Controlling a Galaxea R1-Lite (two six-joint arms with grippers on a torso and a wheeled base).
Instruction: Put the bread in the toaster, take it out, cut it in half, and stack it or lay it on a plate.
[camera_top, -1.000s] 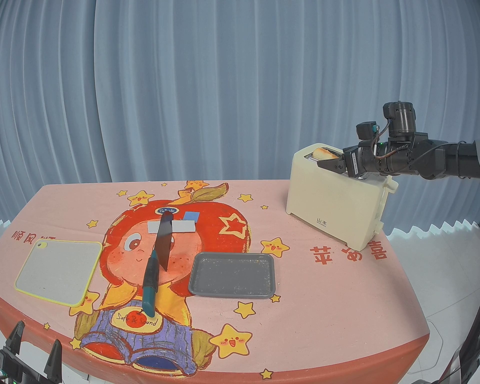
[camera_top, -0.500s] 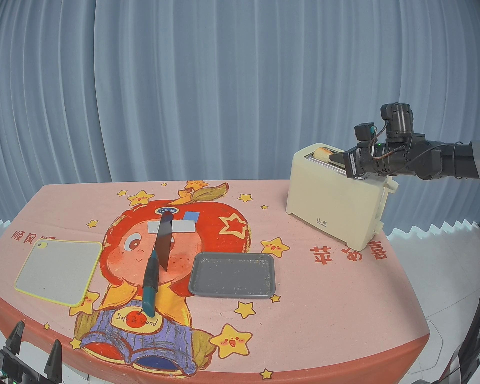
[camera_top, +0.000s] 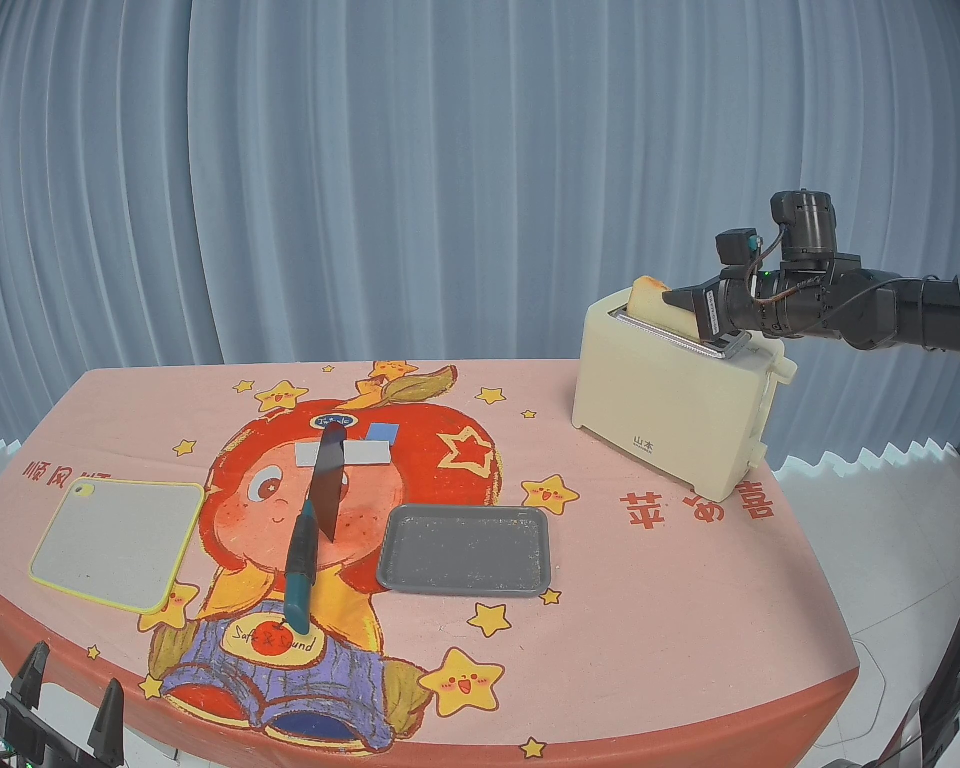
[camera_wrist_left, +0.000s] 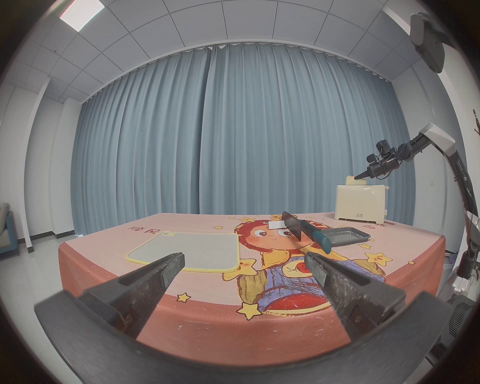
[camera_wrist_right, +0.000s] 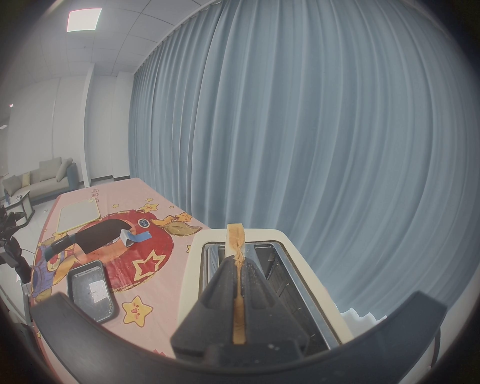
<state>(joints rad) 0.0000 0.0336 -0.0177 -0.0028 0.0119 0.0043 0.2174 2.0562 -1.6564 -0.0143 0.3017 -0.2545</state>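
Lifted partway out of the toaster (camera_top: 665, 405), the bread (camera_top: 652, 298) is clamped in the right hand (camera_top: 688, 302) (toasting apparently done); cutting and plating remain.

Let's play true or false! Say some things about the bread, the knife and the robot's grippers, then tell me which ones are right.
1. The right gripper is pinching the bread. True.
2. The bread lies on the tray. False: it is held up over the toaster.
3. The left gripper has its fingers open. True.
4. The knife is on the cutting board. False: it sits between the board and the tray.
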